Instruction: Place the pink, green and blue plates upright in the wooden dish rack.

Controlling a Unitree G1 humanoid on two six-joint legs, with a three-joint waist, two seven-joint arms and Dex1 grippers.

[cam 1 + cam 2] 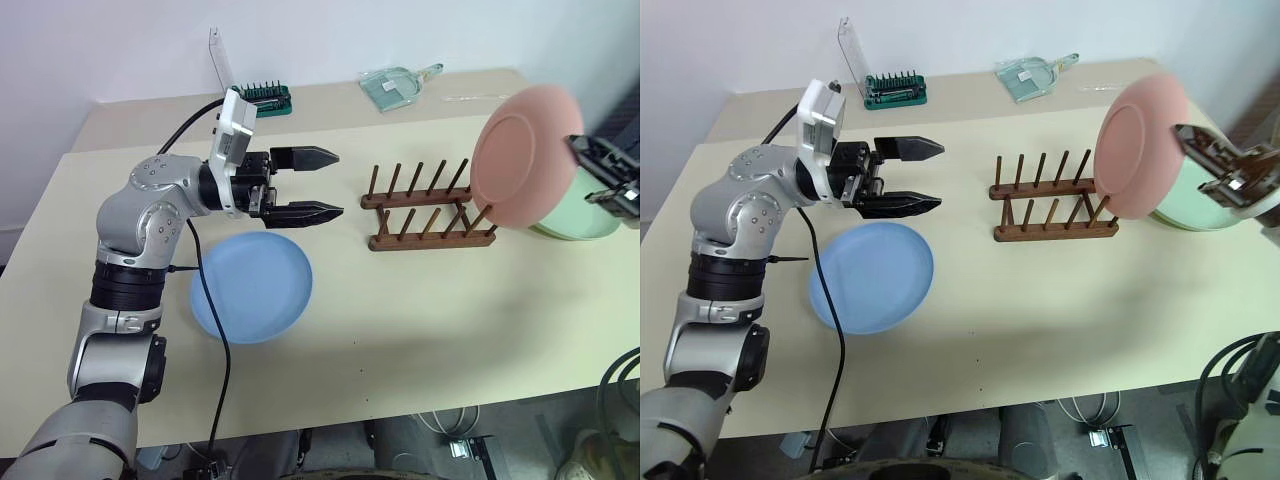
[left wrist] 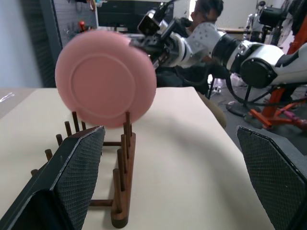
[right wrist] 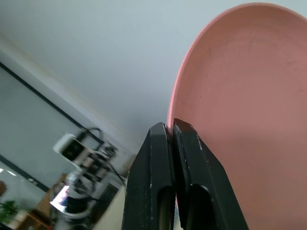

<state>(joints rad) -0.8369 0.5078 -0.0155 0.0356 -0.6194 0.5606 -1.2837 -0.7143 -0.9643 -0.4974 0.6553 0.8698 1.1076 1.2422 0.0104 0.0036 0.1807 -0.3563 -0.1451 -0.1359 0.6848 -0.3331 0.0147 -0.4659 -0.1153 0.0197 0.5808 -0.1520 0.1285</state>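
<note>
A: Reading left to right, what does the scene show?

B: The left gripper (image 1: 318, 182), two black fingers spread wide and holding nothing, hangs level above the beige table (image 1: 420, 310), pointing toward the rack. Below it lies the round, shallow, light blue matte plate (image 1: 252, 287), flat on the table. At centre stands the small dark brown wooden dish rack (image 1: 428, 207), two rails of upright pegs, with no plate seated in it. Over its right end hangs the round salmon pink matte plate (image 1: 525, 155), nearly upright. Behind that, the pale mint green plate (image 1: 580, 215) lies flat. The right gripper (image 3: 173, 132) is pinched tight on the pink plate's rim.

A: Which step is in hand?

B: Judged from the layout, the first plate is being brought to the rack; green and blue remain.

A: What does the next move call for?

B: Probably lowering the pink plate's bottom edge between two peg pairs, kept upright, before the right fingers let go.

A: Any legible writing?

B: None. The green screwdriver-bit holder (image 1: 263, 99) and the clear container (image 1: 397, 84) at the back show no readable label.
</note>
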